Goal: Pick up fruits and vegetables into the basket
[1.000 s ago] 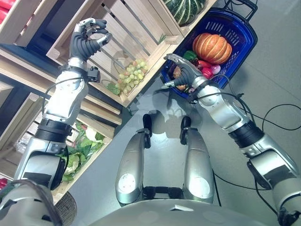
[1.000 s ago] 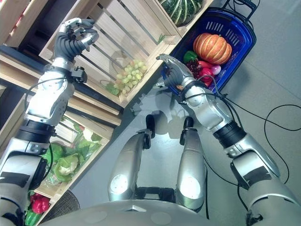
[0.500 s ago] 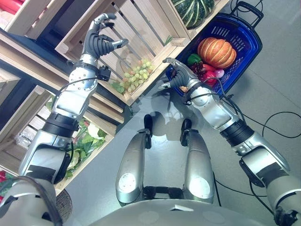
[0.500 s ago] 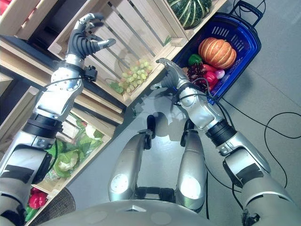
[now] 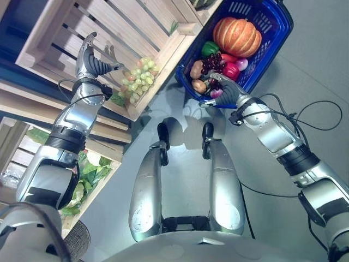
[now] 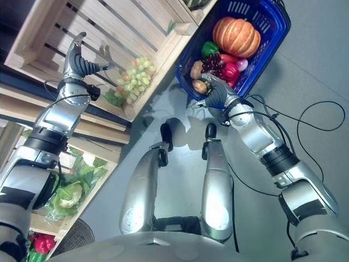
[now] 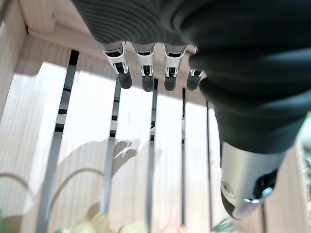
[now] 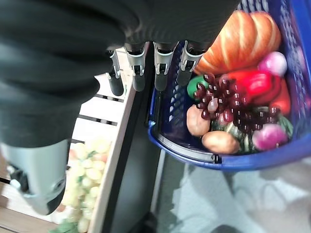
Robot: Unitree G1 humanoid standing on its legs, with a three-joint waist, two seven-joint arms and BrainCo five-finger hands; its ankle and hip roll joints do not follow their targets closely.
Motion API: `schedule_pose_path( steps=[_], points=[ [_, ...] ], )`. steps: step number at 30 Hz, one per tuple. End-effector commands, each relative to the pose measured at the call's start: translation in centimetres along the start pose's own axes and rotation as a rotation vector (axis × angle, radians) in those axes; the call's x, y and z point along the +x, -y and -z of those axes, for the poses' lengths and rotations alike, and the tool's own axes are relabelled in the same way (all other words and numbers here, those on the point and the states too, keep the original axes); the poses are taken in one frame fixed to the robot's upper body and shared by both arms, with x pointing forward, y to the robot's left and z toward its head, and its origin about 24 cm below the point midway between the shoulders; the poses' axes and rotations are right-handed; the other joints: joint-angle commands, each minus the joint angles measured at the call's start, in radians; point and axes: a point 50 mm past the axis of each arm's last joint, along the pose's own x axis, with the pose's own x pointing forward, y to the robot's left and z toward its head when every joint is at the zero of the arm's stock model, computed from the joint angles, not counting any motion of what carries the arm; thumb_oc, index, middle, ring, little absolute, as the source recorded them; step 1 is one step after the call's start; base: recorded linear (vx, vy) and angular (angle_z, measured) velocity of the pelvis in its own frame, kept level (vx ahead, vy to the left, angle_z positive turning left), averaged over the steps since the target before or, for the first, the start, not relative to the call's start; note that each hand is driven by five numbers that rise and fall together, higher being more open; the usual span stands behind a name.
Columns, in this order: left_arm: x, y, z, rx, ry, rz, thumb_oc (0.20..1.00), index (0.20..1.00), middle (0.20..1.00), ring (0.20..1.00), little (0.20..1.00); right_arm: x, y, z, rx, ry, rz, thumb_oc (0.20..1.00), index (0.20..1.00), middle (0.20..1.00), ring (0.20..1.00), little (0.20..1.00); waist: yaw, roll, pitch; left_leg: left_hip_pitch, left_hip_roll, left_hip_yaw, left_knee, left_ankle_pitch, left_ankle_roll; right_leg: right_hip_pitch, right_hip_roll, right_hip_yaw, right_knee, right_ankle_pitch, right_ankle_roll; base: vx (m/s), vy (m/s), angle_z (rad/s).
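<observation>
Below, grey floor [image 5: 305,65], wooden crates [image 5: 82,33].

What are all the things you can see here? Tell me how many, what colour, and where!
basket: one, blue, on the floor by the crates
pumpkin: one, orange, in the basket
dark grapes: one bunch, dark red, in the basket
green pepper: one, in the basket
potatoes: two, brown, at the basket's near end
crate: one, pale wood, tilted on the shelf
green grapes: one bunch, in the crate's low corner
leafy greens: green, in a lower crate
left hand: open, in the crate beside the green grapes
right hand: open, at the basket's near rim
</observation>
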Motion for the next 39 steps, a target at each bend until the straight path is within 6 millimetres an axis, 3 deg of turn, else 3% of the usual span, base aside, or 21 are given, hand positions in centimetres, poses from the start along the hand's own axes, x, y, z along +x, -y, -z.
schedule_pose_path(
  steps=[1, 3, 9, 13, 22, 31, 35, 39],
  points=[
    [-0.4, -0.7, 2.1, 0.055, -0.046, -0.05, 1.0, 1.0, 1.0, 1.0, 1.0, -1.1, 0.1, -2.0, 0.1, 0.152, -0.009, 1.0, 1.0, 1.0, 1.0, 1.0, -0.012, -0.036, -0.052, 0.005, -0.048, 0.119, 0.051, -0.142, 0.063, -0.017, 0.089, 0.008, -0.048, 0.011, 0.02, 0.0, 0.003, -0.13],
    [-0.9, 0.1, 3.2, 0.05, -0.094, -0.029, 1.0, 1.0, 1.0, 1.0, 1.0, -1.6, -0.3, -1.4, 0.12, 0.142, -0.014, 1.0, 1.0, 1.0, 1.0, 1.0, -0.02, -0.039, -0.052, 0.007, -0.047, 0.112, 0.063, -0.17, 0.057, -0.019, 0.098, 0.017, -0.032, -0.016, 0.027, 0.07, 0.004, -0.13],
    [-1.8, 1.7, 5.9, 0.047, -0.214, 0.015, 1.0, 1.0, 1.0, 1.0, 1.0, -2.4, -0.4, 0.0, 0.144, 0.108, -0.009, 1.0, 1.0, 1.0, 1.0, 1.0, -0.038, -0.047, -0.052, -0.042, -0.037, 0.119, 0.079, -0.172, 0.054, -0.074, 0.111, 0.025, -0.011, -0.019, 0.027, 0.02, -0.003, -0.08],
    [-1.9, 1.7, 7.0, 0.078, -0.276, 0.012, 1.0, 1.0, 1.0, 1.0, 1.0, -2.7, -0.1, 0.5, 0.151, 0.09, 0.003, 1.0, 1.0, 1.0, 1.0, 1.0, -0.045, -0.049, -0.052, -0.066, -0.031, 0.122, 0.083, -0.169, 0.052, -0.098, 0.114, 0.028, -0.005, -0.016, 0.027, 0.01, 0.004, -0.04],
    [-0.9, -1.4, 8.7, 0.273, -0.377, -0.14, 1.0, 1.0, 1.0, 1.0, 1.0, -3.0, 0.9, 1.0, 0.166, 0.083, 0.055, 1.0, 1.0, 1.0, 1.0, 1.0, -0.067, -0.057, -0.052, -0.123, -0.016, 0.127, 0.108, -0.172, 0.048, -0.165, 0.118, 0.042, 0.018, -0.015, 0.025, 0.03, 0.015, -0.04],
    [0.4, -4.5, 8.6, 0.248, -0.445, -0.285, 1.0, 1.0, 1.0, 1.0, 1.0, -3.3, 1.4, 2.1, 0.179, 0.044, 0.122, 1.0, 1.0, 1.0, 1.0, 1.0, -0.082, -0.07, -0.052, -0.191, -0.005, 0.121, 0.154, -0.192, 0.057, -0.239, 0.129, 0.056, 0.054, -0.018, 0.022, 0.02, 0.005, -0.04],
    [0.9, -4.9, 8.2, 0.23, -0.433, -0.286, 1.0, 1.0, 1.0, 1.0, 1.0, -3.2, 1.4, 2.3, 0.196, 0.038, 0.138, 1.0, 1.0, 1.0, 1.0, 1.0, -0.083, -0.074, -0.052, -0.214, -0.004, 0.117, 0.158, -0.192, 0.06, -0.262, 0.133, 0.057, 0.059, -0.014, 0.022, 0.01, -0.012, -0.04],
    [1.2, -4.0, 7.7, 0.226, -0.413, -0.218, 1.0, 1.0, 1.0, 1.0, 1.0, -2.9, 1.4, 2.3, 0.2, 0.042, 0.138, 1.0, 1.0, 1.0, 1.0, 1.0, -0.083, -0.074, -0.052, -0.23, -0.007, 0.113, 0.156, -0.192, 0.059, -0.278, 0.133, 0.057, 0.055, -0.007, 0.025, 0.0, 0.0, 0.0]
  ],
)
